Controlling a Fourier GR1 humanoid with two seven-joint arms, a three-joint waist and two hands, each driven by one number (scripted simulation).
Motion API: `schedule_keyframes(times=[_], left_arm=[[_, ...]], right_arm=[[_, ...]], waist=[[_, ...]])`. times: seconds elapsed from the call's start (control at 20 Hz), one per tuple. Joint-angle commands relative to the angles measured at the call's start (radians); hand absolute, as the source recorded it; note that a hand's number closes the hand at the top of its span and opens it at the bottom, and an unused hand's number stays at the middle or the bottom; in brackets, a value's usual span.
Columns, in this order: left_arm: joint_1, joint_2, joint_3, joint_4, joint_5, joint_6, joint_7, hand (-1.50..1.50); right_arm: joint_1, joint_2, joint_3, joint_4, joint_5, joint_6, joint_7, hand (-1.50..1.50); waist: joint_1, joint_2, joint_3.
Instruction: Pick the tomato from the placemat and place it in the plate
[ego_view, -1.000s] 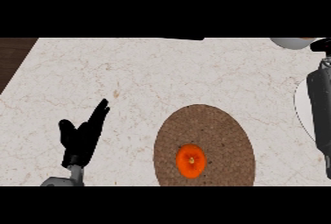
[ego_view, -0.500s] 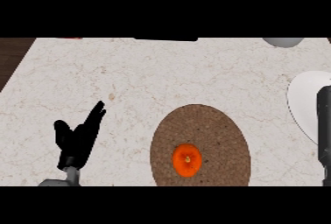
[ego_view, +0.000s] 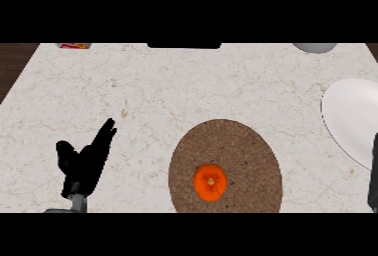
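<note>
One tomato (ego_view: 210, 182), one placemat (ego_view: 244, 145), one plate (ego_view: 351, 117).

Tomato (ego_view: 210, 182) on placemat (ego_view: 225, 167), plate (ego_view: 353, 120) right.

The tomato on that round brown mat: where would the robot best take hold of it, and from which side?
Probably from above, fingers closing on opposite sides of the tomato. It looks round and sits stem end up, alone on the flat placemat, so its whole top and sides are free and no side offers a handle. Coming from the left suits best, since the plate lies the other way.
</note>
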Motion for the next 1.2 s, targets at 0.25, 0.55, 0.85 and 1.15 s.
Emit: schedule_keyframes(times=[0.25,0.55,0.85,1.15], left_arm=[[0.025,-0.017,0.003,0.040,0.009,-0.005,0.001,0.00],[0.044,-0.020,-0.006,0.024,0.002,-0.012,-0.001,0.00],[-0.019,-0.035,0.011,0.050,0.000,0.010,0.033,0.00],[-0.006,-0.069,-0.024,0.066,-0.045,0.039,0.011,0.00]], right_arm=[[0.006,-0.005,-0.250,0.168,-0.217,-0.076,0.076,-1.50],[0.008,-0.082,-0.273,0.423,-0.530,-0.262,-0.181,-1.50],[0.025,-0.078,-0.192,0.373,-0.739,-0.475,-0.451,-1.50],[0.029,-0.097,-0.158,0.285,-0.909,-0.565,-0.525,-1.50]], waist=[[-0.019,0.000,-0.004],[-0.010,-0.003,-0.003],[-0.030,-0.008,-0.003],[-0.031,-0.010,-0.004]])
